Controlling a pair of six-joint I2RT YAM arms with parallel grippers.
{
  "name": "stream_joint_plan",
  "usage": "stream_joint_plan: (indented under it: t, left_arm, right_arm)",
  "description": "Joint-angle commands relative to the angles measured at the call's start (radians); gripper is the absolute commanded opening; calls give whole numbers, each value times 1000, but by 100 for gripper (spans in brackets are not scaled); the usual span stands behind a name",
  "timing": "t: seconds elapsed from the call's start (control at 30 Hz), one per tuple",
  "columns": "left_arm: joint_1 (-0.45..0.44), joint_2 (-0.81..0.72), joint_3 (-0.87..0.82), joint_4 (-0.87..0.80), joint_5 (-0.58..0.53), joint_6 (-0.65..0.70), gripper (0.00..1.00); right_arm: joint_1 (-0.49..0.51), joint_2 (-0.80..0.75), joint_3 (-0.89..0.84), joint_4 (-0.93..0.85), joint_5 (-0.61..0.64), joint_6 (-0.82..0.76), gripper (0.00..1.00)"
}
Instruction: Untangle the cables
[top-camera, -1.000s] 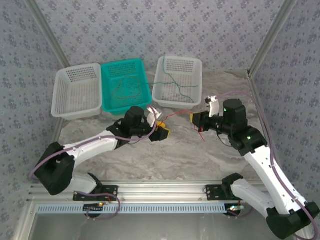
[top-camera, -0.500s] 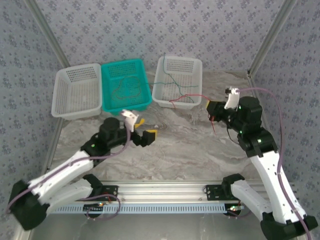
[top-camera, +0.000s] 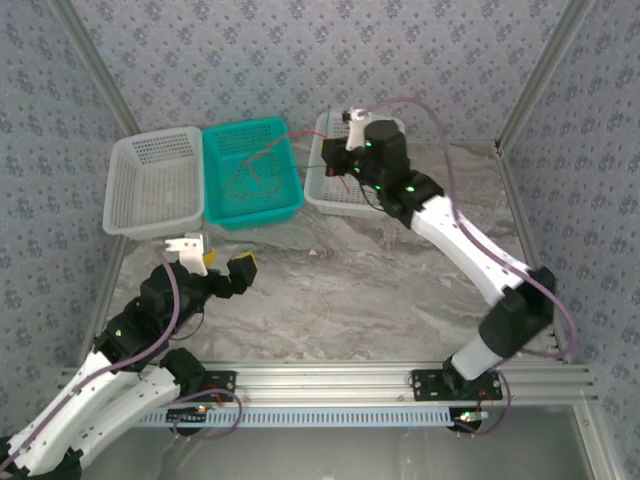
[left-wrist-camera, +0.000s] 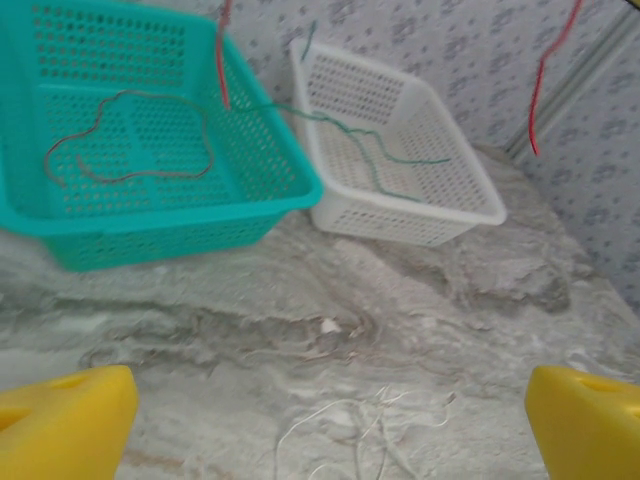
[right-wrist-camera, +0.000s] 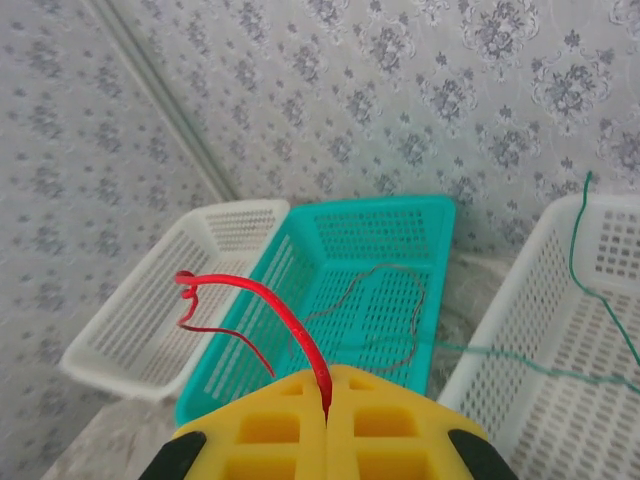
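Right gripper (right-wrist-camera: 327, 388): clenched on red cable (right-wrist-camera: 283, 312), raised over right-hand white basket.
Left gripper (left-wrist-camera: 330, 400): jaws spread wide, empty, above white cable (left-wrist-camera: 378, 422) on table (left-wrist-camera: 480, 300).
Green cable (left-wrist-camera: 372, 150): trailing across white basket (left-wrist-camera: 470, 195).

right hand (right-wrist-camera: 327, 400) pinching red cable (right-wrist-camera: 290, 322), teal basket (right-wrist-camera: 330, 240) beyond, green cable (right-wrist-camera: 500, 354) right

You have the red cable (right-wrist-camera: 272, 302) pinched in the closed right gripper (right-wrist-camera: 327, 385), its free end curling in the air. The green cable (left-wrist-camera: 340, 123) runs from the teal basket (left-wrist-camera: 150, 235) into the white basket (left-wrist-camera: 400, 228). A brownish cable (left-wrist-camera: 150, 178) loops inside the teal one. Thin white strands (left-wrist-camera: 370, 425) lie tangled on the table (left-wrist-camera: 450, 310).
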Motion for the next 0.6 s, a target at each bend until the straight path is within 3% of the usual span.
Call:
stream_joint_plan:
  t: [0.0, 0.17, 0.33, 0.4, 0.47, 0.57]
  left_arm:
    - [4, -3, 54, -72, -46, -23, 100]
    - [3, -5, 64, -103, -45, -24, 99]
    - [4, -16, 64, -125, -31, -33, 99]
    - [4, -21, 61, -132, -31, -38, 99]
    - [3, -26, 60, -134, -34, -41, 99]
    - [3, -28, 60, -136, -37, -44, 99]
  right_arm:
    - [9, 142, 125, 74, 103, -16, 0]
    - [36, 405, 351, 72, 149, 4, 0]
    - [67, 641, 673, -106, 166, 13, 0]
    - [82, 735, 837, -214, 165, 17, 13]
    - [96, 818, 988, -338, 163, 23, 42]
    - [104, 822, 1027, -389, 116, 29, 59]
